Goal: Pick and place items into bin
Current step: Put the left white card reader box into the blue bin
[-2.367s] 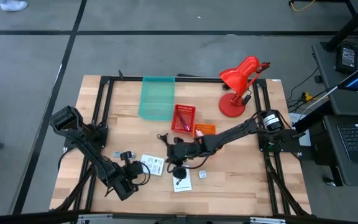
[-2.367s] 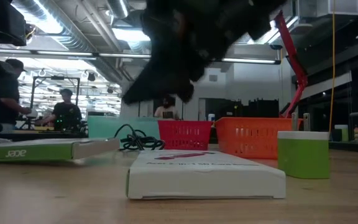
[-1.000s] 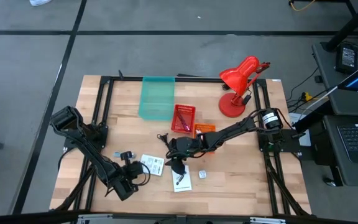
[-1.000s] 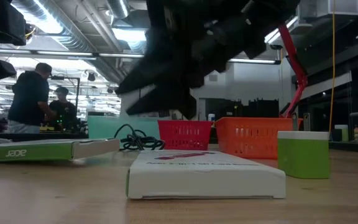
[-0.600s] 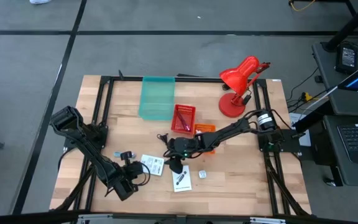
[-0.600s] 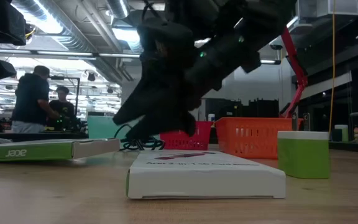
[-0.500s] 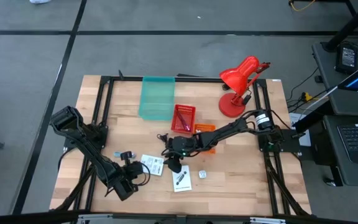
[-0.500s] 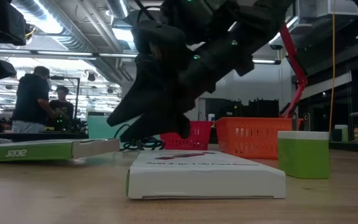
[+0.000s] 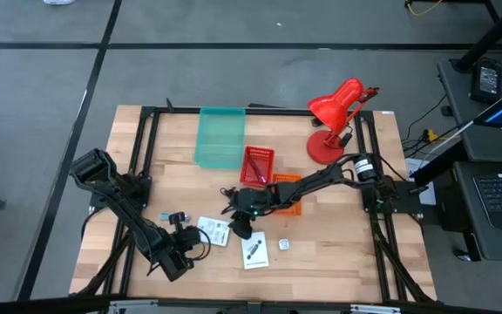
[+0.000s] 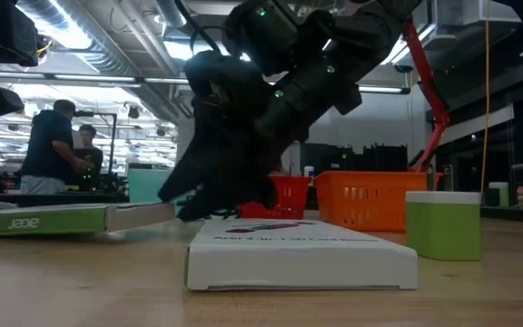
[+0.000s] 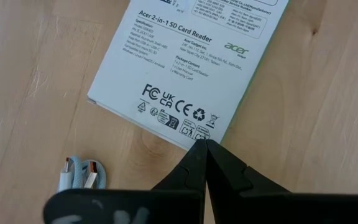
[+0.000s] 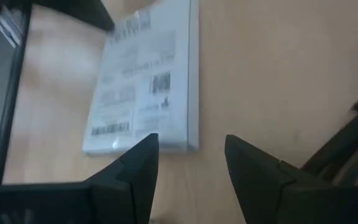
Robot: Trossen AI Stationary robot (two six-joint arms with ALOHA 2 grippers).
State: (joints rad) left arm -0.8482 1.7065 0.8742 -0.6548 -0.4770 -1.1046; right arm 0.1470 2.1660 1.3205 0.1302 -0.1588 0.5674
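Note:
A white card-reader box (image 9: 214, 231) lies flat on the wooden table; it also shows in the left wrist view (image 11: 185, 68) and the right wrist view (image 12: 145, 93). My right gripper (image 9: 237, 228) hangs open just right of it, low over the table (image 10: 193, 204), with its fingers (image 12: 143, 163) apart and nothing between them. My left gripper (image 9: 199, 235) is shut at the box's left, and its tips (image 11: 204, 146) point at the box's edge. A second white box (image 9: 255, 251) lies nearer the front (image 10: 302, 254). A bluish cable end (image 11: 79, 177) lies beside the left gripper. My left gripper's shut tips stand at the edge of the white card-reader box (image 11: 194, 134), coming down at a slant. Whether they touch it I cannot tell.
A teal bin (image 9: 219, 135), a red basket (image 9: 258, 166) and an orange basket (image 9: 288, 183) stand behind the boxes. The red desk lamp (image 9: 334, 122) is at the far right. A black cable (image 9: 231, 194) and a small green block (image 10: 443, 225) lie nearby. People stand beyond the table.
My right gripper has sunk toward the table and gone a little toward the table's left edge, closer to the white card-reader box, and has opened. The boxes and my left arm have kept still.

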